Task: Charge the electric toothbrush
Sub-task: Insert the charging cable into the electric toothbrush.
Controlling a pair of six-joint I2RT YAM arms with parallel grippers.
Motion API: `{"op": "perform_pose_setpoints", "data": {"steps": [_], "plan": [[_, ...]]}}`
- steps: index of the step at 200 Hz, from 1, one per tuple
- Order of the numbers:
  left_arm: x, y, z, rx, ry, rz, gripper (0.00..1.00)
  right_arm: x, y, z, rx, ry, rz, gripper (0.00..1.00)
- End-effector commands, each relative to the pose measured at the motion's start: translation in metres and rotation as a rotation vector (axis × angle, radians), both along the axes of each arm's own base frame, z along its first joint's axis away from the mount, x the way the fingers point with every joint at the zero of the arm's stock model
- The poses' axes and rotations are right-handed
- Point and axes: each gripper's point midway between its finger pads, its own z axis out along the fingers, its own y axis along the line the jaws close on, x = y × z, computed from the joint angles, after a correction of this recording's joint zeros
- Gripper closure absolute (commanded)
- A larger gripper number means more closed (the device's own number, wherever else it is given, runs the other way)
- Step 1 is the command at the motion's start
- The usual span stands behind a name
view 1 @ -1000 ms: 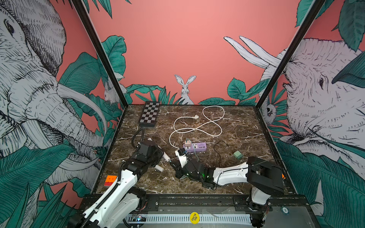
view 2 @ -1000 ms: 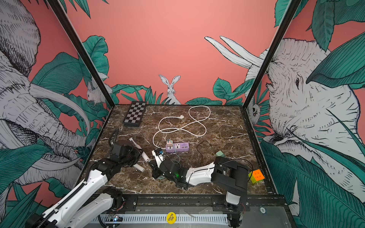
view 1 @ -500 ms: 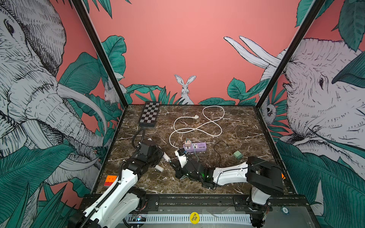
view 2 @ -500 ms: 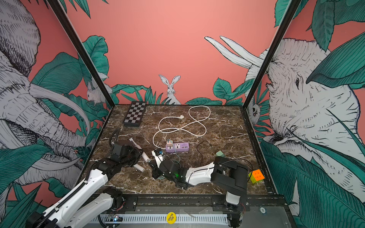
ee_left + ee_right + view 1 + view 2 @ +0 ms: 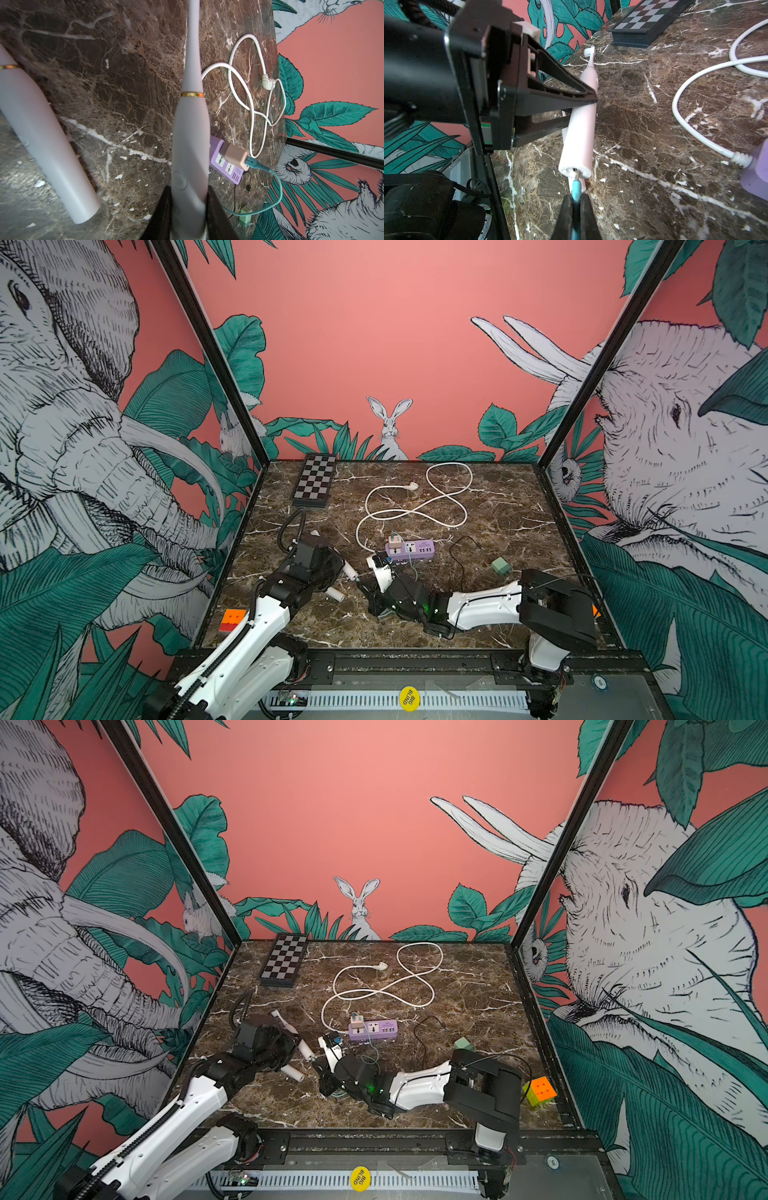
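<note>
My left gripper [image 5: 189,191] is shut on the handle of a pale pink electric toothbrush [image 5: 190,128], held well above the marble table with its brush head pointing away. In the right wrist view the toothbrush [image 5: 581,133] shows its flat bottom end. My right gripper [image 5: 576,199] is shut on a teal charging plug [image 5: 576,188], whose metal tip meets the port in that end. The teal cable [image 5: 276,187] runs to a pink adapter [image 5: 234,154] in the purple power strip [image 5: 411,549]. In a top view both grippers meet at the front left of the table near the toothbrush [image 5: 350,571].
A second white toothbrush [image 5: 41,133] lies on the table beside and under the held one. A chessboard [image 5: 314,481], a looped white cord [image 5: 415,497], a green adapter [image 5: 500,567] with a black wire, and a colour cube [image 5: 539,1091] also lie about.
</note>
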Motion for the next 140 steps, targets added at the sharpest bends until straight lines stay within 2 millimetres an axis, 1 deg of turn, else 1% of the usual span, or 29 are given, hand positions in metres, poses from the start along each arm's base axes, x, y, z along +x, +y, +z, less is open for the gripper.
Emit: {"op": "perform_pose_setpoints", "data": {"steps": [1, 140], "plan": [[-0.0047, -0.0048, 0.0034, -0.003, 0.004, -0.031, 1.00, 0.0074, 0.0065, 0.0174, 0.052, -0.022, -0.015, 1.00], [-0.0071, -0.0017, 0.0023, 0.020, 0.005, -0.026, 1.00, 0.0105, 0.0039, 0.0236, 0.062, -0.030, -0.035, 1.00]]}}
